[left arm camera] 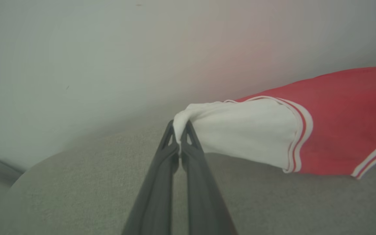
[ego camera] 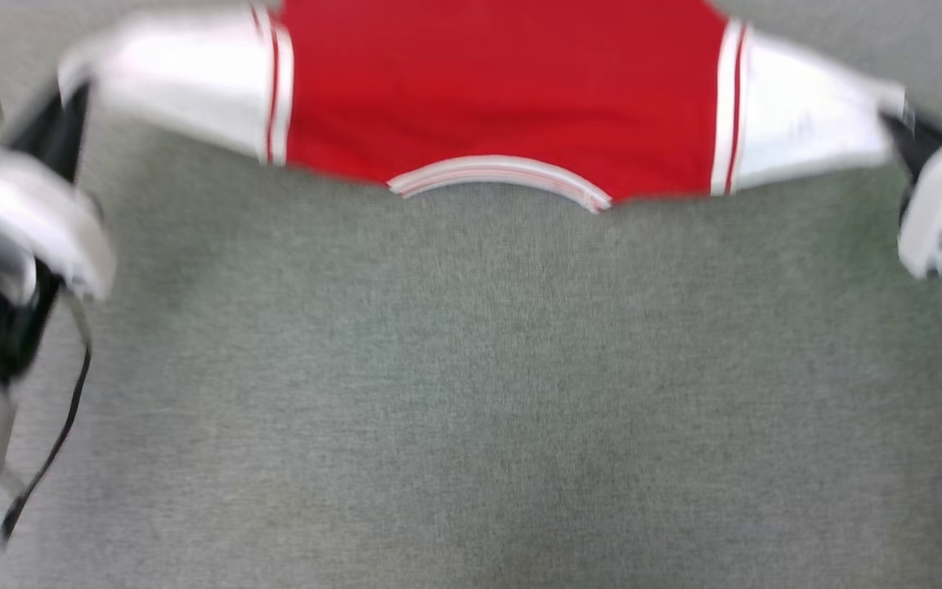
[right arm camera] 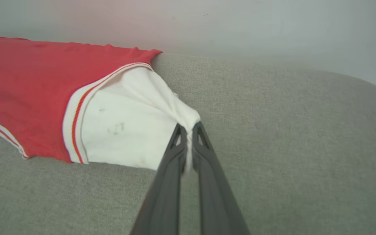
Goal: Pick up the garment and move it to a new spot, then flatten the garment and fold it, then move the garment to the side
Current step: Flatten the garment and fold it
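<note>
Toward the tabletop's [ego camera: 471, 393] far edge, the garment [ego camera: 504, 90] is stretched between my two hands. The left hand [left arm camera: 180, 130] is pinched tight on the tip of the left sleeve [left arm camera: 240, 130], the right hand [right arm camera: 189, 129] likewise on the right sleeve [right arm camera: 126, 130], and the red body lies on the grey weave. To flatten it well, I judge I should hold even tension and lower both sleeves together, releasing only once the cloth lies smooth. The jersey knit looks soft and limp; ribbed striped trim firms up the collar [ego camera: 500, 176] and sleeve seams.

The red garment [ego camera: 504, 90] stretches wide across the grey fabric surface [ego camera: 471, 393].
</note>
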### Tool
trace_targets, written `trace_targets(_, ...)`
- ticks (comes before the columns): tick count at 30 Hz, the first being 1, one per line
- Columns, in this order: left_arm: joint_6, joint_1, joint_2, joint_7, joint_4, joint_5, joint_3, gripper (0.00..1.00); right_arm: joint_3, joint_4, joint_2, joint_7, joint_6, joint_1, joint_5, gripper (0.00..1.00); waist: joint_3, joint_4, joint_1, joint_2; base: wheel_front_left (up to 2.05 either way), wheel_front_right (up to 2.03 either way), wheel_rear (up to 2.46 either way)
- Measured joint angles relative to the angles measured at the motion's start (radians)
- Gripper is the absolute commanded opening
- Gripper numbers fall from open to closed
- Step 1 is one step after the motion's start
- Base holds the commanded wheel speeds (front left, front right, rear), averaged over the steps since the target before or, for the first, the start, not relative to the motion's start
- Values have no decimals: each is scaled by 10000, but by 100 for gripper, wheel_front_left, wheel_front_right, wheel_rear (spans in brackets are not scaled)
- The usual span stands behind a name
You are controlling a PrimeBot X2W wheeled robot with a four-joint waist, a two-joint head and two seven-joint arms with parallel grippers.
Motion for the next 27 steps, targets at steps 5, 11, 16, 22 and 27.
trace_targets(5, 23, 2185, 633, 874, -988, -554, -17, 0, -453, -1020, -456, 941, 2, 2049, 604, 0, -897, 80, -1, 0, 0, 0, 0)
trace_targets(11, 360, 4462, 1258, 1705, -2374, -863, -150, 0, -1103, -2186, -550, 2090, 2, 4099, 928, 0, -1841, 142, -3, 0, 0, 0, 0)
trace_targets(16, 696, 6416, 1499, 2408, -3568, -1283, -401, 0, -1185, -3216, -857, 3020, 0, 5878, 949, 0, -2487, 106, -3, 0, 0, 0, 0)
trace_targets(22, 1108, 8139, 2144, 3030, -4527, -1825, -224, 0, -1852, -4341, -965, 3820, 2, 7470, 627, 0, -2952, 69, -3, 0, 0, 0, 0)
trace_targets(27, 1233, 9110, 2343, 3509, -5068, -2337, -221, 0, -2633, -4863, -569, 4761, 2, 8540, 911, 0, -3071, 117, -3, 0, 0, 0, 0)
